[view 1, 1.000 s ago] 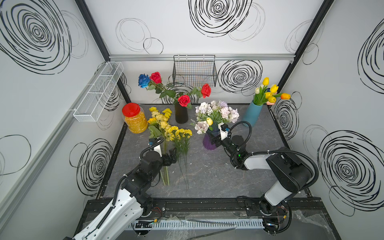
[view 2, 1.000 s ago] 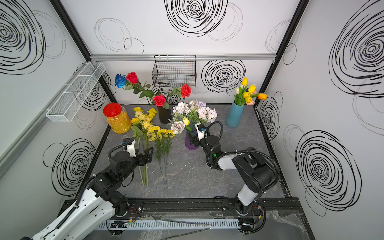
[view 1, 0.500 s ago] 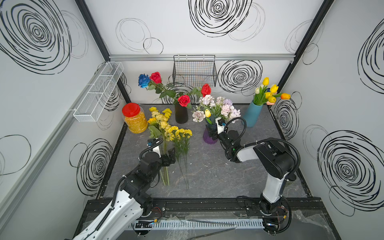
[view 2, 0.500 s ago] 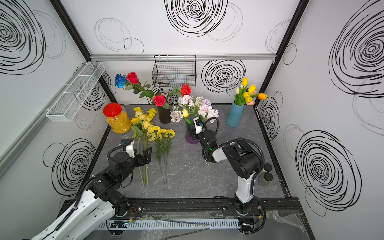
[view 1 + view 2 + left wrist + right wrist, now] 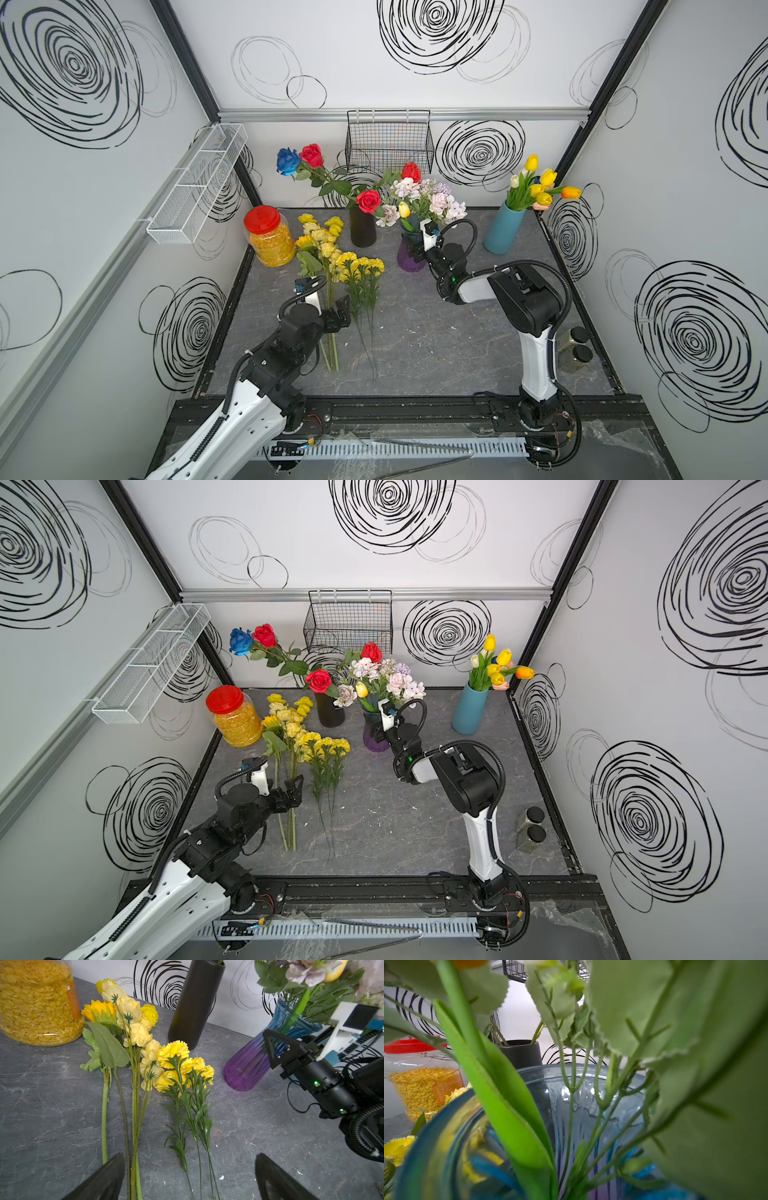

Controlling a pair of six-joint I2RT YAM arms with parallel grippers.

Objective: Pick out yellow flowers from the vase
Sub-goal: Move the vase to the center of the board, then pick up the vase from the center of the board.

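Observation:
The vase (image 5: 409, 255) (image 5: 374, 737) (image 5: 247, 1068) is blue-to-purple glass and stands mid-table with pale blooms and one yellow tulip (image 5: 404, 209) (image 5: 361, 689). My right gripper (image 5: 420, 245) (image 5: 380, 725) has its jaws around the vase's neck, with one finger (image 5: 275, 1049) against the glass. The right wrist view shows the vase rim (image 5: 571, 1068) and the tulip's green stem (image 5: 500, 1095) up close; the fingers are hidden. Several yellow flowers (image 5: 332, 253) (image 5: 297, 733) (image 5: 143, 1039) lie on the table. My left gripper (image 5: 337, 313) (image 5: 291, 791) (image 5: 189, 1156) hangs open over their stems.
A black vase (image 5: 363, 230) of red and blue roses stands left of the glass vase. A teal vase (image 5: 500, 232) of tulips sits back right, a red-lidded jar (image 5: 270, 243) back left. Two small jars (image 5: 575, 347) stand at the right edge. A wire basket (image 5: 388, 141) hangs on the back wall.
My right gripper has moved toward the back wall and slightly left, and the glass vase with its bouquet has shifted back with it. The left arm has not moved.

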